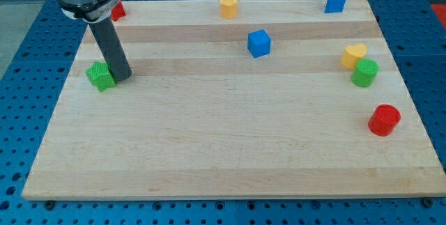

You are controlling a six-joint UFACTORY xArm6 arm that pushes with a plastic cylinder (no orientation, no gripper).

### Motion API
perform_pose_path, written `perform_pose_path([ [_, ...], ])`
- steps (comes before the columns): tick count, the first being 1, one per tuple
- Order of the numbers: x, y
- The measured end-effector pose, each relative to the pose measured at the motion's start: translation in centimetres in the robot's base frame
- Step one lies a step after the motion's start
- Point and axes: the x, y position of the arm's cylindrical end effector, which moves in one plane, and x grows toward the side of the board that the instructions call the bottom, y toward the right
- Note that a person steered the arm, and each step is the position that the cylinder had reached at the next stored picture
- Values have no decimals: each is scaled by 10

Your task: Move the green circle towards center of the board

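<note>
Green circle (364,72) sits near the view's right edge of the board (209,162), upright, touching or just beside the yellow heart-shaped block (353,55) above it and to its left. Red round block (384,120) lies below it, apart, nearer the view's bottom right. Blue cube (258,43) stands above the board's middle; a second blue block (335,1) is at the top right edge; yellow block (228,5), shape roughly hexagonal, at the top edge near centre. Arm enters at top left; no hand or claw fitted, only the dark rod, so nothing to open or close. My tip (122,79) rests at the far left of the board, touching or just beside a green block (101,76) of uncertain shape. A red block (118,10) shows partly behind the arm's housing. Tip is well apart from the green circle, across the board's width.
</note>
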Motion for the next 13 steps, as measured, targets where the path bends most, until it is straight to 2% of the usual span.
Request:
perform_pose_path([
  [5, 40, 50],
  [6, 40, 86],
  [8, 40, 166],
  [9, 40, 245],
  [11, 68, 405],
  [12, 64, 476],
  [13, 38, 513],
])
